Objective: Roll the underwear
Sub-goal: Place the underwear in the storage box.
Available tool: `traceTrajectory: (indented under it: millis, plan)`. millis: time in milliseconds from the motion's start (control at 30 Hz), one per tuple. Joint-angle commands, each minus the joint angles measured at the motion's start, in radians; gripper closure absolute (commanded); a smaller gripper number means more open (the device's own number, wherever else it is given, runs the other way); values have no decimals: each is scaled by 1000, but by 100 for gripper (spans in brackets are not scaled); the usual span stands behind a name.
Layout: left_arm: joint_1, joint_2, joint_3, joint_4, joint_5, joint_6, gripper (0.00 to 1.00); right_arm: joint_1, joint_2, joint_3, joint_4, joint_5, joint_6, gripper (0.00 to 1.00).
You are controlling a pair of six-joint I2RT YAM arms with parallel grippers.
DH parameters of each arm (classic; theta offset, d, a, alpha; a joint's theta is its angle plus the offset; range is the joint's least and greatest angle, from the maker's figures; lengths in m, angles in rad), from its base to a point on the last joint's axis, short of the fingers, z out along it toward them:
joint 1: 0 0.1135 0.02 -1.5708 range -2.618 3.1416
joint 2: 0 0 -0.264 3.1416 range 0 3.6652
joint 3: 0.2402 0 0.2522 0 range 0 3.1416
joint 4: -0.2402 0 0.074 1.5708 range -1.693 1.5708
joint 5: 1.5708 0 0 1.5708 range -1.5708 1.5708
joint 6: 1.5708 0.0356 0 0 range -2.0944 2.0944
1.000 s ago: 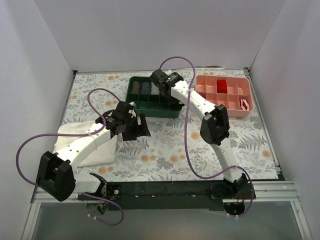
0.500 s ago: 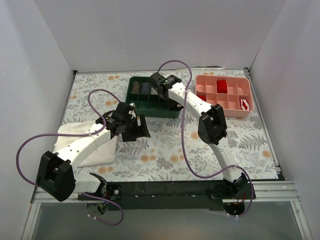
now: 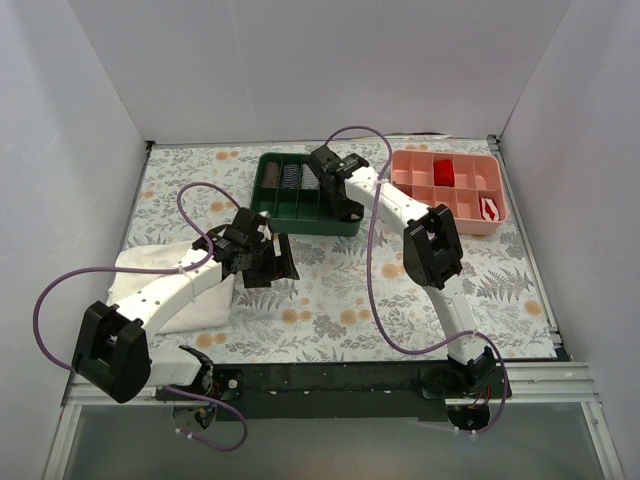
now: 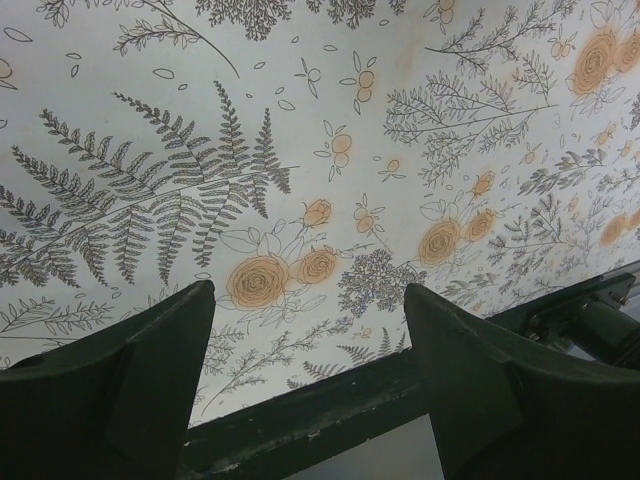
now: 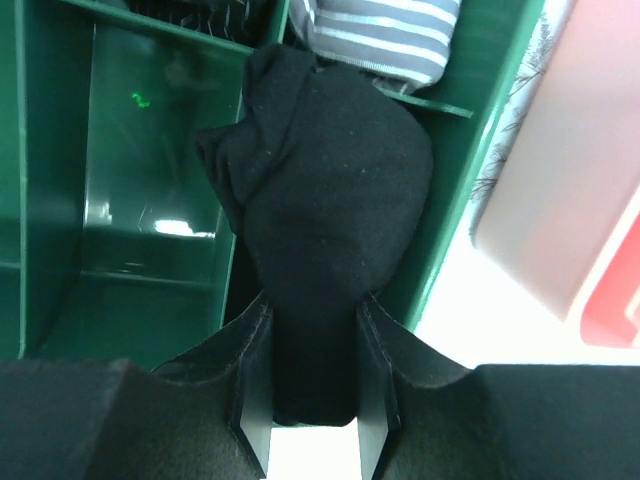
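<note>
The underwear (image 5: 320, 200) is a black rolled bundle, and my right gripper (image 5: 313, 375) is shut on its near end. The bundle hangs over a compartment at the right end of the green tray (image 5: 130, 150), just in front of a grey striped roll (image 5: 380, 35). From the top view, my right gripper (image 3: 347, 206) sits over the tray's (image 3: 262, 190) right part and hides the bundle. My left gripper (image 4: 305, 295) is open with nothing between its fingers, low over the flowered tablecloth. The top view shows my left gripper (image 3: 274, 260) in front of the tray.
A pink divided tray (image 3: 470, 222) with small red rolls (image 3: 443, 170) stands right of the green one. A white cloth (image 3: 150, 275) lies at the left under my left arm. The striped roll (image 3: 290, 178) fills a green compartment. White walls enclose the table.
My right wrist has shifted slightly over the green tray, still holding the black bundle. My left gripper has barely moved, staying open.
</note>
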Motion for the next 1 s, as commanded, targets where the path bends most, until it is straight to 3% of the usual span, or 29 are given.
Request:
traceTrajectory:
  millis: [0, 300, 467, 600, 967]
  plan:
    - [4, -18, -10, 6, 2, 6, 24, -15, -73, -109, 60, -75, 38, 99]
    - [4, -19, -16, 8, 5, 3, 24, -71, -138, -246, 80, -63, 107, 99]
    - [4, -18, -18, 5, 8, 3, 24, -87, -202, -359, 83, -37, 50, 99]
    - [4, -16, -24, 6, 11, 6, 25, -117, -256, -473, 160, -126, -11, 99]
    - [4, -11, -42, 15, 21, 3, 25, -127, -118, -269, 34, -171, -144, 99]
